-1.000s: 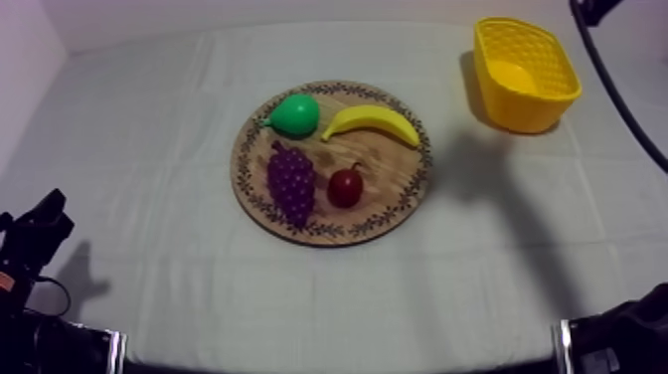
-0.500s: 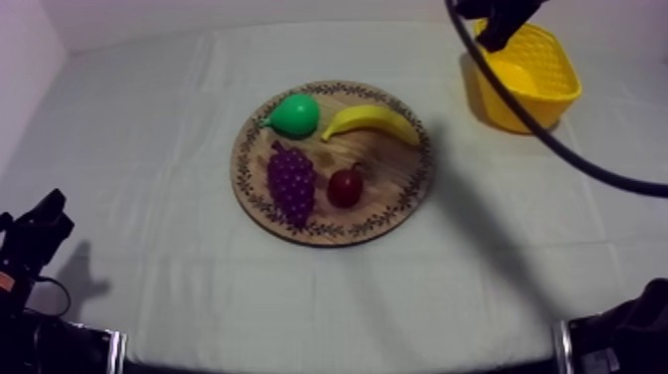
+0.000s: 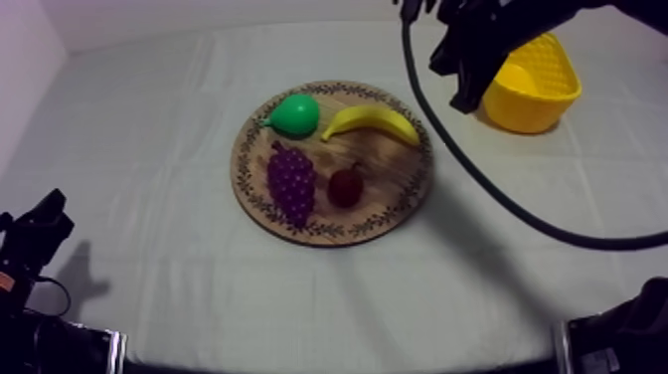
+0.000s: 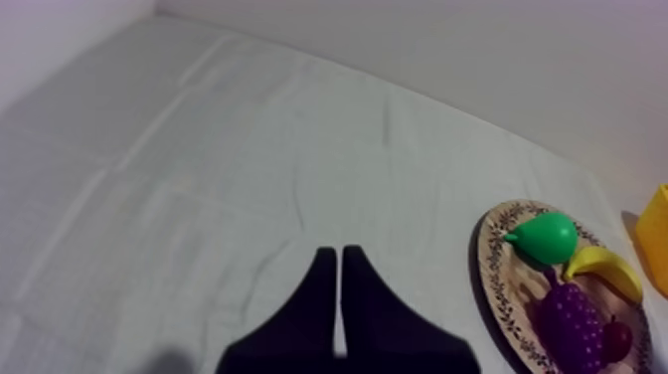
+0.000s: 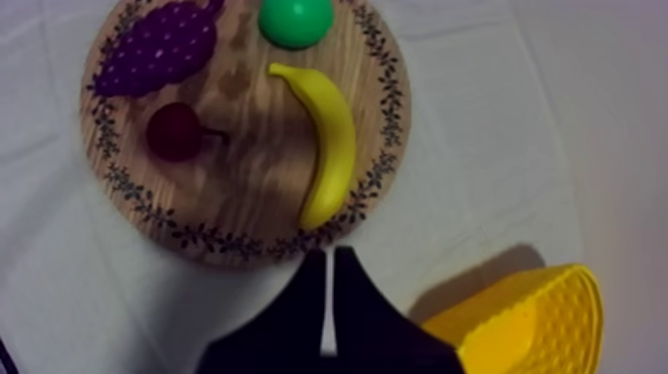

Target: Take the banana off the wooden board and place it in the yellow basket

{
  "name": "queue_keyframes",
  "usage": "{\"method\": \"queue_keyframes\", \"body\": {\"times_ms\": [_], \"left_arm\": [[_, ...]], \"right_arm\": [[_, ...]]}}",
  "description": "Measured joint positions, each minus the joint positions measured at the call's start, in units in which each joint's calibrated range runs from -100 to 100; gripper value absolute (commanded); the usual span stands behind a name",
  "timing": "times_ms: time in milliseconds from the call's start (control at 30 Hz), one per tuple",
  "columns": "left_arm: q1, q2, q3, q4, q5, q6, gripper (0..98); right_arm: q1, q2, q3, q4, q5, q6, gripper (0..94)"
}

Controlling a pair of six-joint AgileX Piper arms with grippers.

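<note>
Jaws together and empty on right gripper (image 5: 328, 257), poised over table (image 5: 477, 119) between round wooden board with patterned rim (image 5: 253, 189) and yellow lattice basket (image 5: 537, 318); jaws of left gripper (image 4: 338, 255) likewise together, well apart. Curved yellow toy banana (image 5: 333, 149) flat on board beside green pear (image 5: 295, 20). Probably light, stiff, smooth, prone to slip; best gripped across thick middle.

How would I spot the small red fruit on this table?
Find the round wooden board with the patterned rim. The small red fruit lies on it beside the purple grapes. It is the only dark red piece, round and smaller than its neighbours.
</note>
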Motion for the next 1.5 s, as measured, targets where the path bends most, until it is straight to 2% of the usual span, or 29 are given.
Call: {"method": "queue_keyframes", "body": {"times_ms": [100, 233, 333, 400, 833, 1000, 1500], "left_arm": [[0.0, 0.0, 0.0, 0.00, 0.0, 0.0, 0.1], [0.0, 0.0, 0.0, 0.00, 0.0, 0.0, 0.1], [0.0, 0.0, 0.0, 0.00, 0.0, 0.0, 0.1], [0.0, 0.0, 0.0, 0.00, 0.0, 0.0, 0.1], [0.0, 0.0, 0.0, 0.00, 0.0, 0.0, 0.1], [0.0, 0.0, 0.0, 0.00, 0.0, 0.0, 0.1], [0.0, 0.0, 0.0, 0.00, 0.0, 0.0, 0.1]], "right_arm": [[-0.1, 0.3, 0.8, 0.1, -0.3, 0.3, 2.1], [-0.1, 0.4, 1.8, -0.2, -0.9, 1.4, 42.1], [-0.2, 0.4, 2.5, -0.4, -1.0, 2.2, 59.9], [0.0, 0.4, 2.7, -0.5, -1.0, 2.3, 64.8], [0.1, -0.3, 3.9, -1.1, -2.3, 1.5, 62.6], [-0.3, 1.5, 4.2, -0.6, -3.2, 0.9, 61.8], [-0.6, 15.6, -2.7, 1.0, -3.8, -0.2, 61.1]]}}
